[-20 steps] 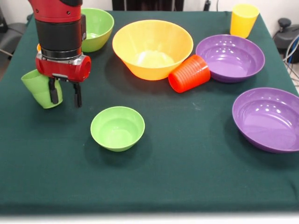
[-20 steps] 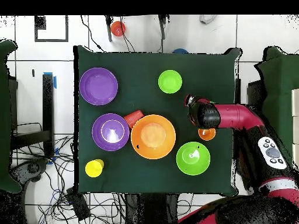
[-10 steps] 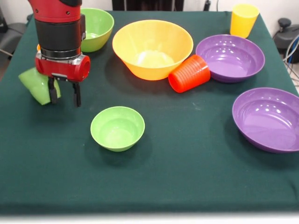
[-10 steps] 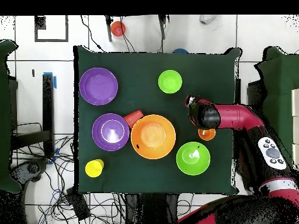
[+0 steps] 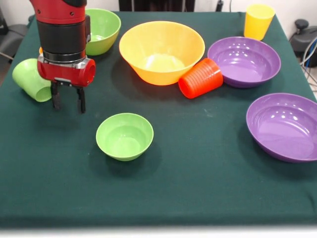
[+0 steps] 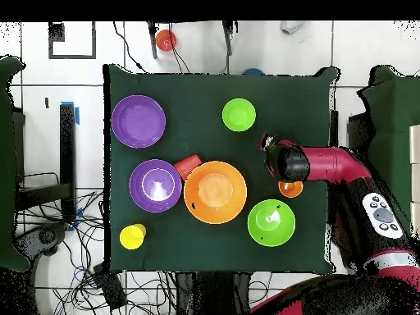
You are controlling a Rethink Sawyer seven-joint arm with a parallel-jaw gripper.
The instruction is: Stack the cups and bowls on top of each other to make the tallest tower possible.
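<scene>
My gripper (image 5: 67,101) hangs open just above the cloth with nothing between its fingers. The light green cup (image 5: 29,79) lies on its side just left of it, apart from the fingers. A sliver of the orange cup (image 5: 41,50) shows behind the arm, and the overhead view shows more of this cup (image 6: 290,189). The red cup (image 5: 200,78) lies on its side against the large orange-yellow bowl (image 5: 161,49). The yellow cup (image 5: 258,21) stands upright at the back right. The small light green bowl (image 5: 125,135) sits in front of the gripper. Nothing is nested, so no tower is in view.
A medium light green bowl (image 5: 102,29) stands behind the arm. Two purple bowls (image 5: 243,60) (image 5: 285,126) sit on the right side. The green cloth's left edge (image 5: 6,79) runs close to the fallen cup. A small red-orange object (image 6: 166,39) lies on the floor off the table.
The light green cup, tilted against one of the gripper's fingers a second ago, has tipped over and now lies on its side farther left. The gripper has barely moved.
</scene>
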